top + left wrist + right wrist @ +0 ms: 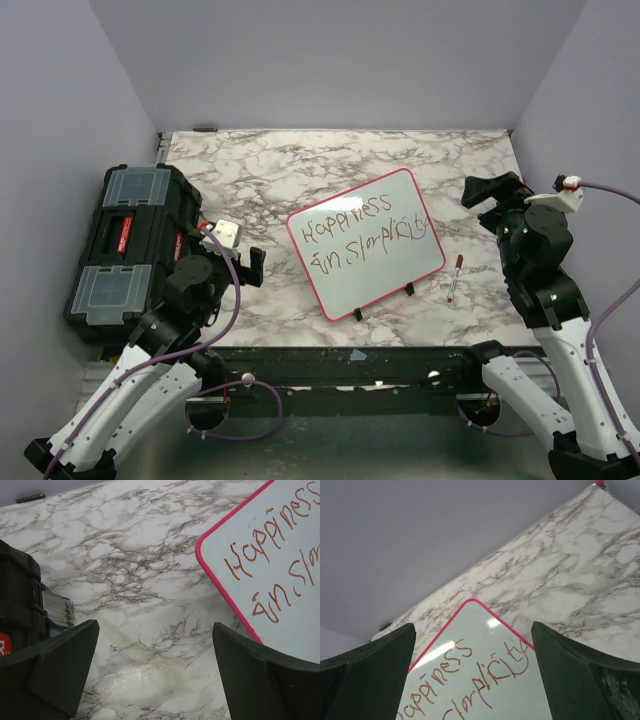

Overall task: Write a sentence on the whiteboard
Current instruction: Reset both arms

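Roughly mid-table, shows the whiteboard (366,245) lying face up on the marble table (300,170), turned at a slant, with its pink-red frame running all round and two small black feet poking out along the near edge. Carries the sentence (362,235) in red-brown marker over two lines, reading roughly "Happiness / in Simplicity". Places a marker pen (455,277) on the marble near the board's right near side, apart from the frame. Sets a black toolbox (130,250) at the table's left edge, well apart from the board. Finds the left gripper (250,262) between toolbox and whiteboard, above bare marble, jaws spread wide with nothing between them. Finds the right gripper (488,190) raised to the right of the board, likewise spread wide and gripping nothing. Looks from the right wrist down over the board's far corner and the lettering.
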Controlling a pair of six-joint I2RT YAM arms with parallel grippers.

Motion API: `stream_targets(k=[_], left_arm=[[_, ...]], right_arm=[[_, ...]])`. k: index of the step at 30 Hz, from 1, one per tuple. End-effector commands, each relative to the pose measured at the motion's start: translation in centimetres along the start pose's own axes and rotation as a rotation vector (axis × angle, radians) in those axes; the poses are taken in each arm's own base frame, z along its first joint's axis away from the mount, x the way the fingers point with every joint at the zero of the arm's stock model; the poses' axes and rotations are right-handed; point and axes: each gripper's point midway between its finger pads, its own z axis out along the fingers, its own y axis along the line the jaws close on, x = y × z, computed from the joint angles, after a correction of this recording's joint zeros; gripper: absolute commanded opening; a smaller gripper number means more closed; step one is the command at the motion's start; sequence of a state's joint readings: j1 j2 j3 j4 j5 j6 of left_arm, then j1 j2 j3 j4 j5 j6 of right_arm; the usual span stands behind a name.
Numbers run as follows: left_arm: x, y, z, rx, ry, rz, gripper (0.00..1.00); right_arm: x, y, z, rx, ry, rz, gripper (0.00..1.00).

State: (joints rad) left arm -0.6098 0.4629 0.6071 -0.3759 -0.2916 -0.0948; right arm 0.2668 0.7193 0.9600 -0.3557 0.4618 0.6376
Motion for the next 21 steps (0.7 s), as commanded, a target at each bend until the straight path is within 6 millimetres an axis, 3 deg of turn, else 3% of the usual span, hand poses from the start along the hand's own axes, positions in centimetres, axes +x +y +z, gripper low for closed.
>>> stream_targets(k=[1, 9, 17, 21], left_arm=[[-0.6, -0.2, -0.1, 0.016, -0.015, -0.011, 0.98], [-0.9, -0.3, -0.2, 0.022, -0.028, -0.019, 0.98], [-0.8, -0.4, -0.1, 0.028, -0.021, -0.02, 0.98], [-0.8, -0.3, -0.2, 0.023, -0.023, -0.021, 0.99]], right_arm=[[1.1, 3.0, -1.8, -0.209, 0.075, -0.013, 1.0], [5.9, 6.1, -4.3, -0.514, 0.228, -0.027, 1.0], [9.0, 5.8, -4.4, -0.514, 0.385, -0.06, 1.0], [9.5, 6.0, -4.7, -0.544, 0.401, -0.061, 1.0]])
